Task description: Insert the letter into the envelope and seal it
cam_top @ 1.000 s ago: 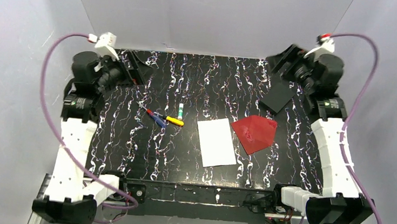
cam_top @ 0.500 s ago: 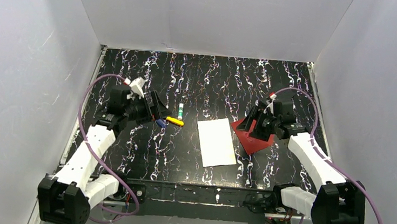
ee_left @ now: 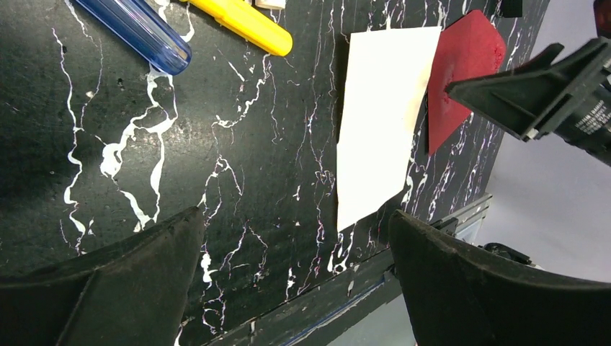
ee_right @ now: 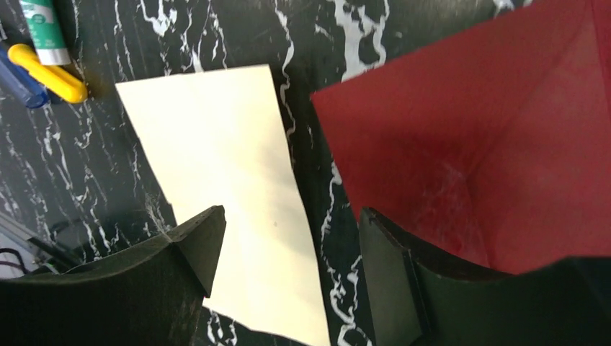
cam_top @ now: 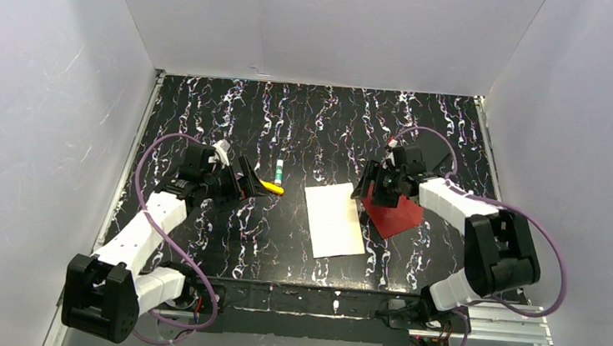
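The letter (cam_top: 334,220) lies flat in the middle of the table (cam_top: 307,123), and the envelope (cam_top: 400,216) lies just beside it on the right, so both are easy to reach. The right gripper (ee_right: 288,223) hangs low where the two papers nearly meet, fingers apart and holding nothing, maybe to lift the envelope. The left gripper (ee_left: 292,223) is spread wide and empty too, near the yellow screwdriver (ee_left: 241,21), left of the letter.

The right gripper (ee_right: 290,216) hangs with jaws wide apart, straddling the letter (ee_right: 223,180)'s right edge. The envelope (ee_right: 490,144) lies just beside that edge. A yellow screwdriver (ee_right: 47,72), blue screwdriver (ee_right: 18,83) and glue stick (ee_right: 43,29) sit near the letter's upper-left corner.
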`<action>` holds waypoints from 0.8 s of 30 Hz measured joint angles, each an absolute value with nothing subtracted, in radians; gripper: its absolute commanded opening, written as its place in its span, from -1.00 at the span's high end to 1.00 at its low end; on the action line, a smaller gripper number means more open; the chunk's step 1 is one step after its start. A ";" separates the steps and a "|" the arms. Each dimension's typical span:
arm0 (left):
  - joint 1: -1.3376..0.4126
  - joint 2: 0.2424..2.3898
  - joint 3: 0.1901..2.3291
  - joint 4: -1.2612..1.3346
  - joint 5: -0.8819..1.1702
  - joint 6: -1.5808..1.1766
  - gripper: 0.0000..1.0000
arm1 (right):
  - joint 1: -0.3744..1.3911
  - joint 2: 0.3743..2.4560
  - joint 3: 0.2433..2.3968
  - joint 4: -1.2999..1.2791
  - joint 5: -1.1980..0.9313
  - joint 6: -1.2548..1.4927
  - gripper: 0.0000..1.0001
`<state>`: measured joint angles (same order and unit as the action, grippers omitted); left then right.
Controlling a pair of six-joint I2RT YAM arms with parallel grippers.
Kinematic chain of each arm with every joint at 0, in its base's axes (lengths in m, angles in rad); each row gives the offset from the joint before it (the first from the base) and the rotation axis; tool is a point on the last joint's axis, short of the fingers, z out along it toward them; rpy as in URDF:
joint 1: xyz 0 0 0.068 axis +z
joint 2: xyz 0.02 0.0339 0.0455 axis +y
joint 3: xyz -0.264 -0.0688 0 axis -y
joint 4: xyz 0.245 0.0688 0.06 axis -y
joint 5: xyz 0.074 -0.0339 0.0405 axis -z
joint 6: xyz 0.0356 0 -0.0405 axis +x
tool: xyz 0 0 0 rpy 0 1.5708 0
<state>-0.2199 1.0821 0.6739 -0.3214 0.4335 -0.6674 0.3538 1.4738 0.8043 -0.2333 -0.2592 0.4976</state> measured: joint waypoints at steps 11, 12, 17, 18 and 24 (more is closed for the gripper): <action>-0.220 1.068 0.676 -0.343 0.436 -0.666 -0.97 | 0.354 1.646 0.840 -0.097 -0.392 0.443 -0.14; -0.220 1.069 0.678 -0.345 0.436 -0.666 -0.97 | 0.354 1.654 0.840 -0.084 -0.404 0.441 -0.09; -0.220 1.079 0.704 -0.350 0.436 -0.666 -0.97 | 0.354 1.715 0.842 0.007 -0.487 0.437 0.52; -0.220 1.080 0.708 -0.350 0.436 -0.665 -0.97 | 0.354 1.729 0.842 0.024 -0.504 0.437 0.77; -0.220 1.081 0.743 -0.365 0.426 -0.662 -0.97 | 0.354 1.793 0.844 0.115 -0.582 0.461 0.97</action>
<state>-0.2203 1.0813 0.7433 -0.3649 0.4255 -0.6617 0.3538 1.7931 0.8436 0.1146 -0.5823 0.4610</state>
